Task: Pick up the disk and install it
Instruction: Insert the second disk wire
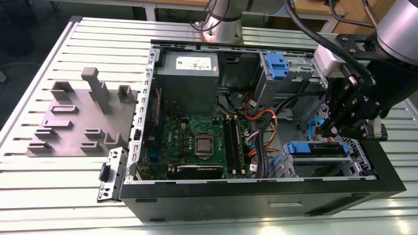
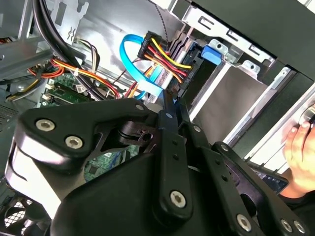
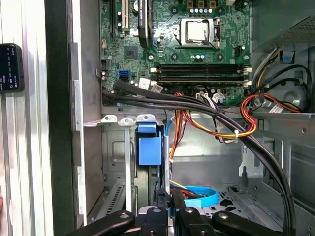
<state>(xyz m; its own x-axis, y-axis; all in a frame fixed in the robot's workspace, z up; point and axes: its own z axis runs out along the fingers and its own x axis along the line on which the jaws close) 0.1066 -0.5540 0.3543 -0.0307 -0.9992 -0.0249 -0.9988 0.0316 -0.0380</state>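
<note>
The disk, silver with a blue carrier frame, sits in the drive bay at the front corner of the open computer case, on the exterior view's right. My black gripper hangs just above it, fingers drawn together. In the second wrist view the fingertips end beside the disk's dark, narrow end, near its blue tab and a cable plug. In the first wrist view the blue tab lies next to a thin silver edge running up to the gripper. I cannot tell whether the fingers touch the disk.
Orange, yellow and black cables and a light-blue cable loop crowd the space around the bay. The motherboard, a grey power supply and a second blue clip fill the case. A grey fixture plate lies on the table. A hand rests outside the case.
</note>
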